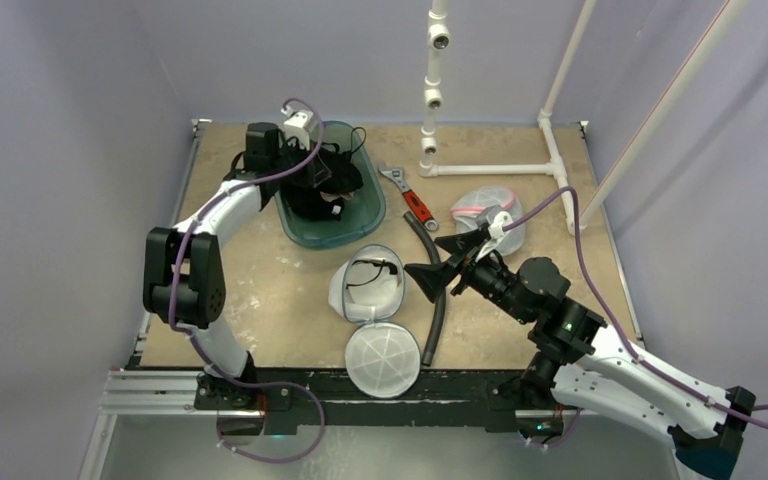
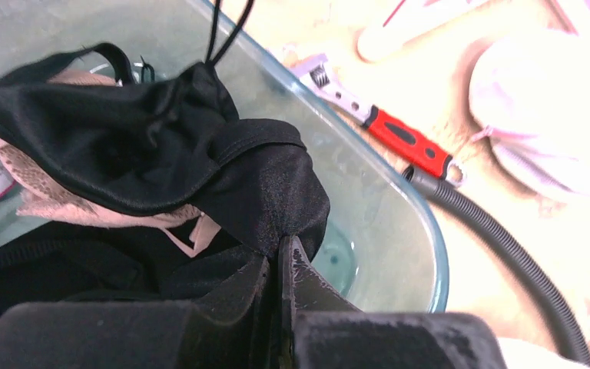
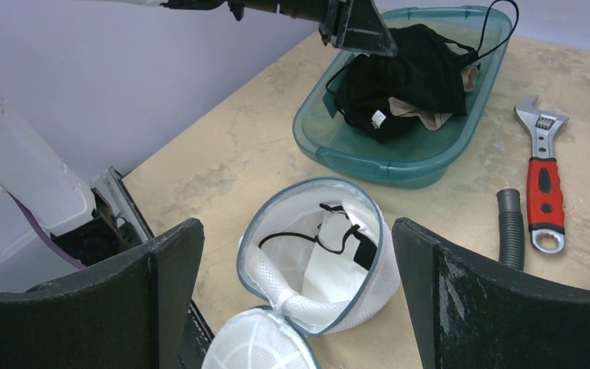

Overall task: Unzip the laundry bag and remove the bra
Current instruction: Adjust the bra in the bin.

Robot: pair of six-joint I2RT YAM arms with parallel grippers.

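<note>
The white mesh laundry bag (image 1: 365,288) lies unzipped mid-table, its round lid (image 1: 383,358) flipped toward the near edge. In the right wrist view the bag (image 3: 276,288) holds a white piece with black straps (image 3: 336,238). My left gripper (image 2: 283,242) is shut on the black fabric of a bra (image 2: 146,146) over the teal bin (image 2: 399,231). It also shows in the top view (image 1: 322,185) and the right wrist view (image 3: 357,31). A beige garment (image 2: 54,204) lies under the black one. My right gripper (image 1: 450,262) is open and empty, just right of the bag.
A red-handled wrench (image 1: 415,205) and a grey ribbed hose (image 1: 438,290) lie between the bin and my right arm. A second, closed mesh bag (image 1: 482,208) with pink zip trim sits at the back right. A white pipe frame (image 1: 490,168) stands behind it.
</note>
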